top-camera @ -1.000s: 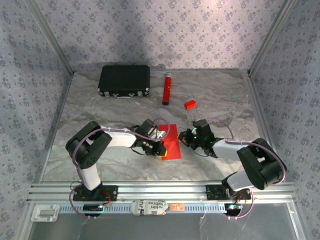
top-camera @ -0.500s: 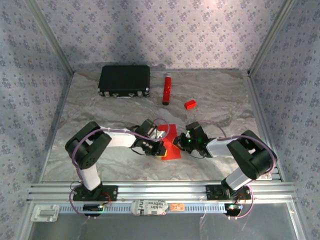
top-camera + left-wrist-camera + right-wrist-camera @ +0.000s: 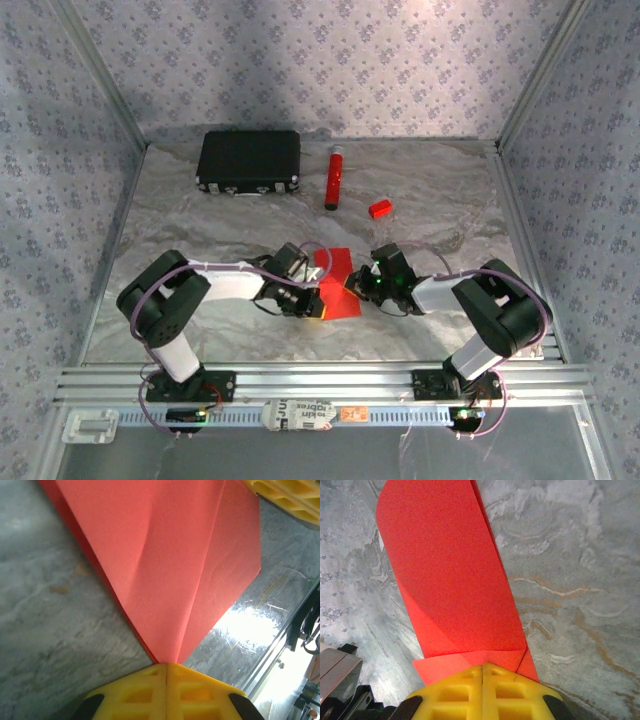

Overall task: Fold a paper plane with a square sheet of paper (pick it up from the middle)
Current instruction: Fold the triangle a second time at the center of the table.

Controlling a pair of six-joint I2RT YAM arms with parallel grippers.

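The red sheet of paper (image 3: 337, 282) lies partly folded on the marbled table, between the two arms. My left gripper (image 3: 312, 301) is shut on its near left corner; in the left wrist view two red flaps (image 3: 165, 565) run together into the closed yellow jaws (image 3: 166, 665). My right gripper (image 3: 359, 288) is at the sheet's right edge. Its yellow jaws (image 3: 483, 666) are shut, with their tips resting on a turned-over strip of the paper (image 3: 450, 580). One right finger (image 3: 292, 497) shows beyond the sheet in the left wrist view.
At the back of the table sit a black rectangular case (image 3: 249, 160), a red tube (image 3: 333, 177) and a tiny red block (image 3: 379, 209). An aluminium rail (image 3: 320, 380) runs along the near edge, and patterned walls close in the sides.
My right gripper has moved left from beside the sheet onto its right edge. The left arm has shifted a little left and the sheet's left part has risen into a fold.
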